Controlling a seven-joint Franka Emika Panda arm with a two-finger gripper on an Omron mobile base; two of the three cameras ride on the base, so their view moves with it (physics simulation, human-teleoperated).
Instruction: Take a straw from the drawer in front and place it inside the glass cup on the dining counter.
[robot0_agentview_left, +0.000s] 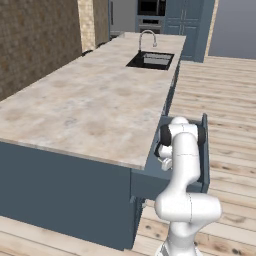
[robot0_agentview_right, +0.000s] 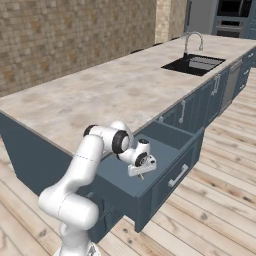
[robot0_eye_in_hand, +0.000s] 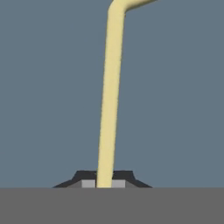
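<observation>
The drawer (robot0_agentview_right: 172, 176) stands pulled out from under the dining counter (robot0_agentview_right: 100, 95), and my hand reaches down into it. In the hand view the pale yellow straw (robot0_eye_in_hand: 109, 87) lies on the dark blue-grey drawer floor (robot0_eye_in_hand: 43, 87), running up from my gripper (robot0_eye_in_hand: 103, 183) and bending right at its far end. The gripper is shut on the straw's near end, one dark fingertip on each side. From the right base view the gripper (robot0_agentview_right: 141, 174) sits low over the drawer's middle. In the left base view the arm covers most of the drawer (robot0_agentview_left: 205, 150). The glass cup is out of view.
The beige marbled counter (robot0_agentview_left: 75, 110) runs far back to a black sink (robot0_agentview_left: 151, 60) with a curved faucet (robot0_agentview_right: 192, 40). A brick wall (robot0_agentview_right: 60, 35) lies beyond it. Wooden floor (robot0_agentview_right: 220, 200) spreads out to the right of the drawer front.
</observation>
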